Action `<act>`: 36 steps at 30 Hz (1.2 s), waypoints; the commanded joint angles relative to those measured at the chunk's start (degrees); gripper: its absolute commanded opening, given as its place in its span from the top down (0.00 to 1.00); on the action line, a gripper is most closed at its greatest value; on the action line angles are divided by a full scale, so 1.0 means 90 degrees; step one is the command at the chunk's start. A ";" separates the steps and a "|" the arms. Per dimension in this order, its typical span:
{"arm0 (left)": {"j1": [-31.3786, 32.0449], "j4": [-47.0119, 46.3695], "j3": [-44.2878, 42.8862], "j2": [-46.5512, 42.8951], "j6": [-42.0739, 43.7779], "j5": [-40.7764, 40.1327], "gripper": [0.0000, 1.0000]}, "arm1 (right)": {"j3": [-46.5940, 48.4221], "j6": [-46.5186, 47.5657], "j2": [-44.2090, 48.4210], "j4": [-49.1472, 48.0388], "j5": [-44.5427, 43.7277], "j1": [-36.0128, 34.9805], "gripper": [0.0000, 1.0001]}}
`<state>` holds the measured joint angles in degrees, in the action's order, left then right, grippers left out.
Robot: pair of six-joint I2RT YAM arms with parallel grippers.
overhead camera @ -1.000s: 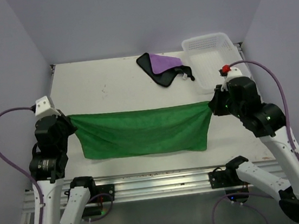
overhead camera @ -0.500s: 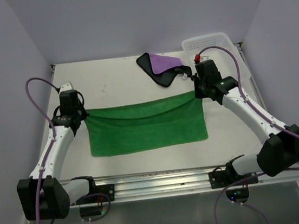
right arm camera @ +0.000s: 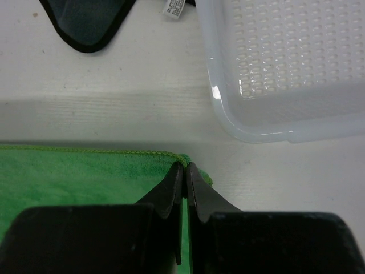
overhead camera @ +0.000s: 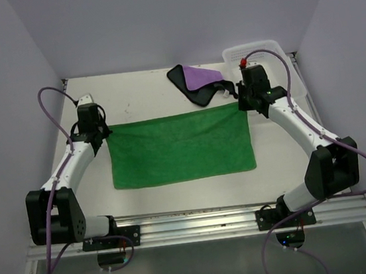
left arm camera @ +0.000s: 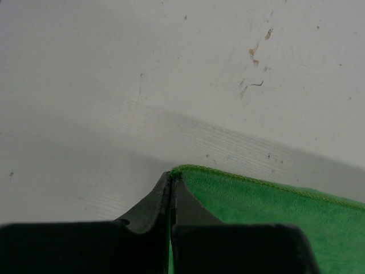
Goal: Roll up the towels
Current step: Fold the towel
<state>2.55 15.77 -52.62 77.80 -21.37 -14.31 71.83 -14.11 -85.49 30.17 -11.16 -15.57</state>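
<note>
The green towel (overhead camera: 181,147) is stretched across the middle of the table, its near part resting on it and its far edge held up. My left gripper (overhead camera: 102,130) is shut on its far left corner (left arm camera: 181,170), held above the table. The far right corner (right arm camera: 183,160) is pinched by my right gripper (overhead camera: 241,105), shut as well. Behind the green one, the purple towel (overhead camera: 199,78) with its black back lies crumpled at the rear centre; its black edge (right arm camera: 85,25) shows in the right wrist view.
The white lattice basket (overhead camera: 261,67) stands at the back right, just beyond my right gripper; its rim (right arm camera: 228,114) lies close ahead of those fingers. Bare white table (overhead camera: 138,99) stretches behind the green towel on the left.
Both arms have reached forward and down, carrying the green towel's far corners away from the near edge. The towel has gone from hanging stretched to resting its near part on the table, its far edge still held up.
</note>
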 commanded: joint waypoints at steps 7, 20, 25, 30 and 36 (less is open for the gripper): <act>-0.0107 -0.0766 0.0651 -0.0528 0.0235 0.0554 1.00 | -0.0715 0.0005 0.0485 -0.0423 0.0127 0.0070 1.00; -0.0107 -0.0532 0.1471 -0.1349 -0.0321 0.0252 1.00 | -0.1506 -0.0200 0.1091 -0.0355 0.0165 0.0070 1.00; -0.0107 -0.0337 0.1715 -0.1545 -0.0497 -0.0255 1.00 | -0.1712 -0.0268 0.1150 -0.0228 0.0058 0.0070 1.00; -0.0107 -0.0141 0.1686 -0.1779 -0.0790 -0.0754 1.00 | -0.1907 -0.0327 0.1228 -0.0140 0.0009 0.0060 1.00; -0.0107 -0.0122 0.1852 -0.1760 -0.0956 -0.0745 1.00 | -0.1985 -0.0337 0.1364 -0.0023 -0.0069 0.0070 1.00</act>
<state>2.22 14.70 -37.01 62.39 -28.01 -17.26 54.17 -16.73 -75.94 29.21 -9.50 -15.35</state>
